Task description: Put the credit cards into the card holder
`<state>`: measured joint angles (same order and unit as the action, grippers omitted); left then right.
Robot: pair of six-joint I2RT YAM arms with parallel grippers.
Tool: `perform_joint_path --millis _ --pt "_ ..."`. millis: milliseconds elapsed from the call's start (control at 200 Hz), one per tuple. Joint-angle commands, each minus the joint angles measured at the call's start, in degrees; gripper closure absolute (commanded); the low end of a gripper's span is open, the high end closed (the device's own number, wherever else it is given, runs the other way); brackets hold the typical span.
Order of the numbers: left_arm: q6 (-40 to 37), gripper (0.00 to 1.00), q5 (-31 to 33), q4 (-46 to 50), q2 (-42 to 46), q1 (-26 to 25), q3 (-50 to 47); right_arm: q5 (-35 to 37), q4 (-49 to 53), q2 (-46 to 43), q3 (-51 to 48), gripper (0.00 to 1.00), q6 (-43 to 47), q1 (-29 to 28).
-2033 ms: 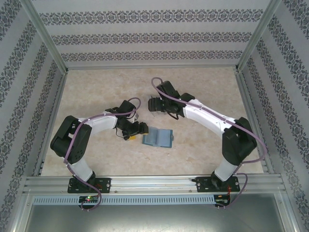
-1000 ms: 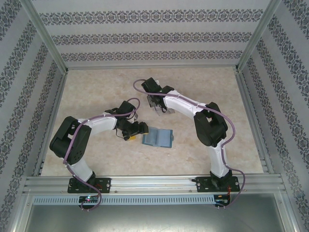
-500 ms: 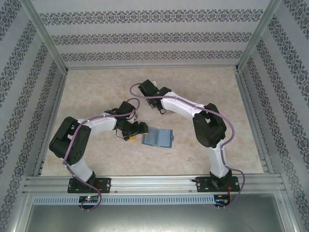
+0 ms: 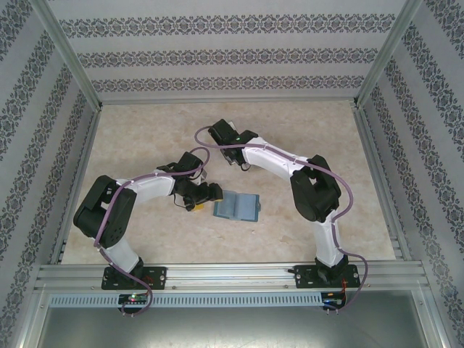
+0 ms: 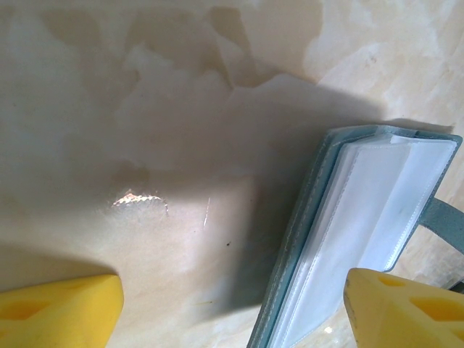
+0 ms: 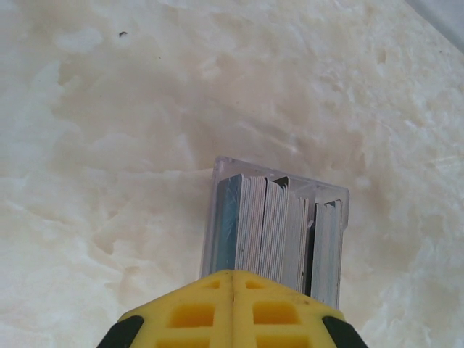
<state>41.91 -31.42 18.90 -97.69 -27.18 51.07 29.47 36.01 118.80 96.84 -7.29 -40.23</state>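
Note:
The credit cards [image 6: 275, 217] stand on edge as a tight stack in a small clear box [image 6: 284, 167] on the marble table. My right gripper [image 6: 232, 279] is right over their near ends with its yellow jaws pressed together. The tips hide whether a card is pinched between them. From above, the right gripper [image 4: 230, 155] sits at mid-table, beyond the teal card holder [image 4: 237, 207]. The card holder [image 5: 319, 188] lies open, showing clear plastic sleeves. My left gripper [image 5: 232, 312] is open beside its left edge, one yellow finger [image 5: 402, 308] over the sleeves and the other over bare table.
The marble tabletop [image 4: 145, 138] is fenced by metal rails, with patterned walls on three sides. The right arm's elbow [image 4: 315, 192] rises to the right of the card holder. A strap tab [image 5: 444, 223] sticks out of the holder's far side.
The right arm swung left and down onto the card box, and its jaws closed fully over the last second. The left arm and the card holder have not moved.

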Motion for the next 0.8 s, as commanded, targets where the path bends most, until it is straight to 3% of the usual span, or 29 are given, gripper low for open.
perform_joint_path --millis 0,530,794 --pt "-1.05 0.17 -1.04 -10.94 -7.29 -2.88 -3.49 -1.61 3.12 -2.69 0.25 1.00 -1.45 1.00" --pt "-1.71 0.18 -1.36 -8.91 -6.34 -2.85 -2.24 -23.55 -2.06 -19.39 -8.55 1.00 -14.35 6.77" --pt "-2.70 0.18 -1.50 -7.53 -5.57 -2.84 -2.08 -44.45 -11.43 -36.40 -30.73 1.00 -23.74 9.91"
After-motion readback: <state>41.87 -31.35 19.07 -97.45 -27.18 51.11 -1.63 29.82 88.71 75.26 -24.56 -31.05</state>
